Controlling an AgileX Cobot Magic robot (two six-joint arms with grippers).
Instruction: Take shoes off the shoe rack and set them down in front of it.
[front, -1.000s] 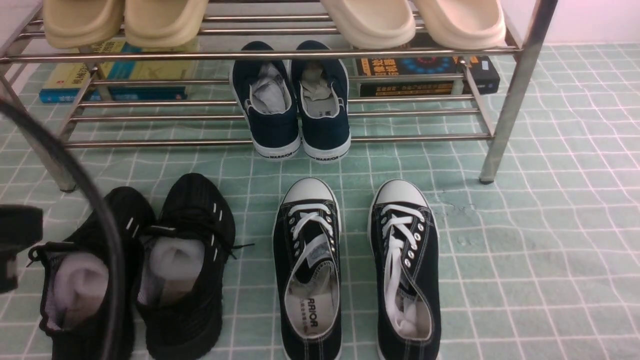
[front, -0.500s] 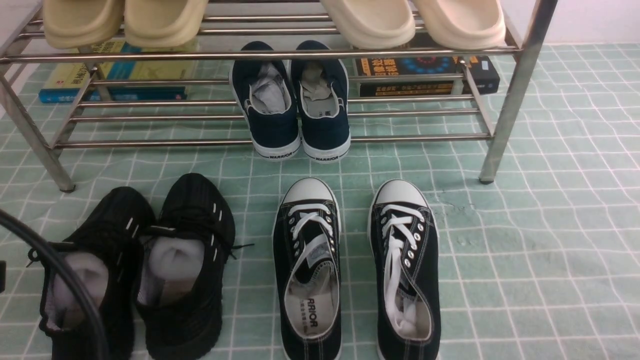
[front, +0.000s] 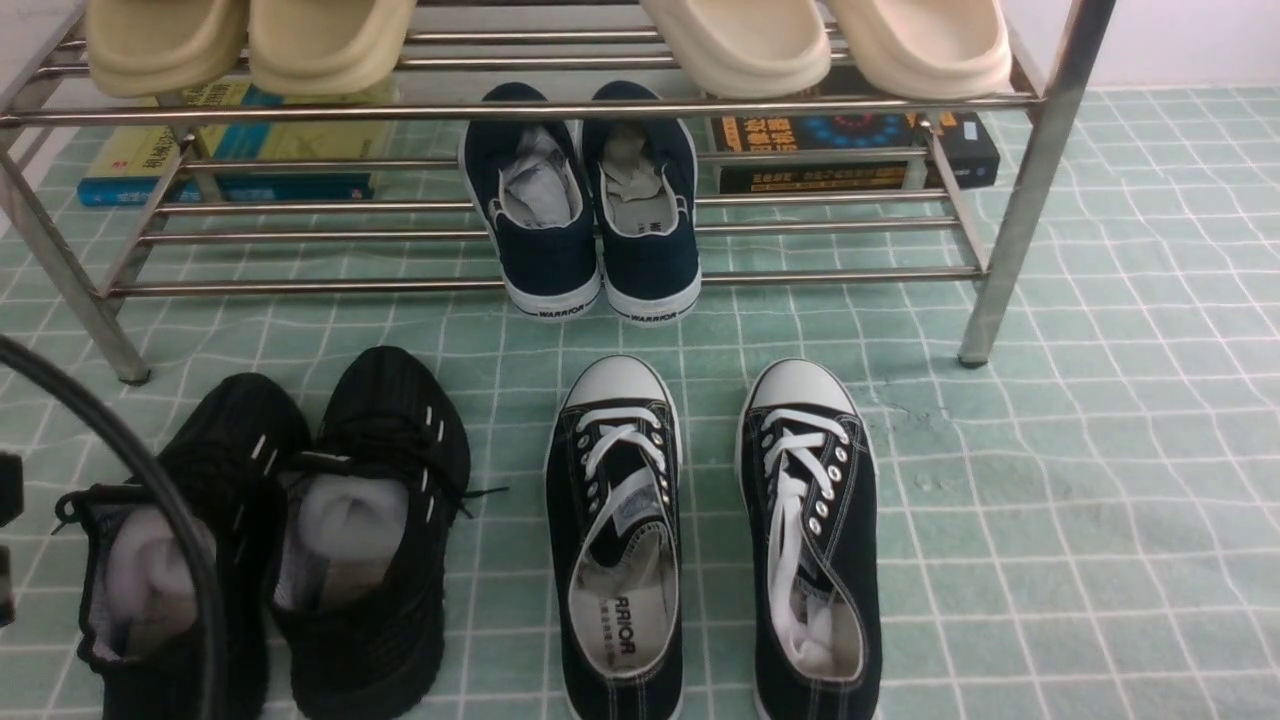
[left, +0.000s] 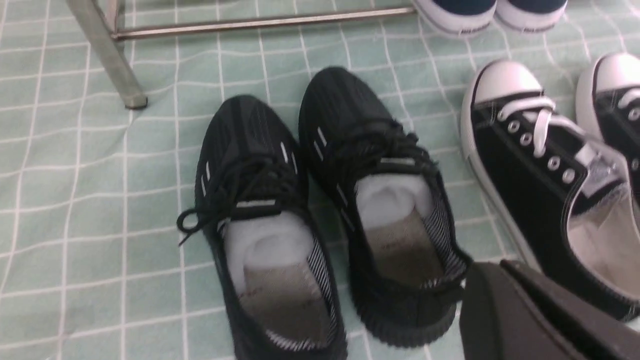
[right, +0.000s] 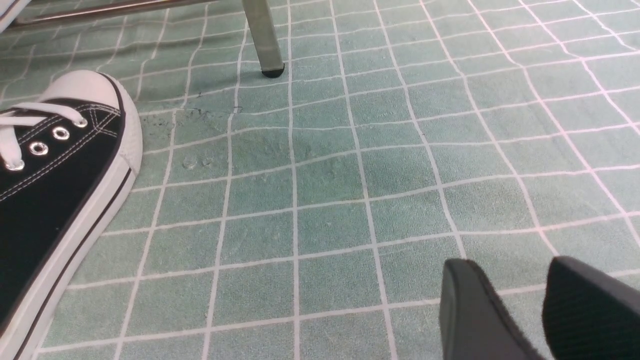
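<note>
The two all-black knit shoes (front: 390, 430) with white paper stuffing stand side by side on the green mat, in front of the left part of the silver shoe rack (front: 520, 110). The left wrist view shows them close up (left: 345, 110), with a rack leg (left: 107, 60) behind. My left gripper (left: 492, 267) hangs just behind the heel of one shoe; its fingers lie together and hold nothing. In the front view only its black cable (front: 150, 480) crosses the other shoe. My right gripper (right: 505, 272) is open and empty over bare mat, near a rack leg (right: 262, 35).
Navy white-soled slip-ons (front: 595, 230) sit on the rack's lower tier. Beige slippers (front: 250, 40) and cream slippers (front: 830, 40) sit on the upper tier. Books (front: 230, 150) lie under the rack. Black canvas sneakers with white toe caps (front: 620, 520) stand beside the black shoes.
My left arm has drawn back to the left: its black body has almost left the front view and the cable has shifted. The shoes have not moved.
</note>
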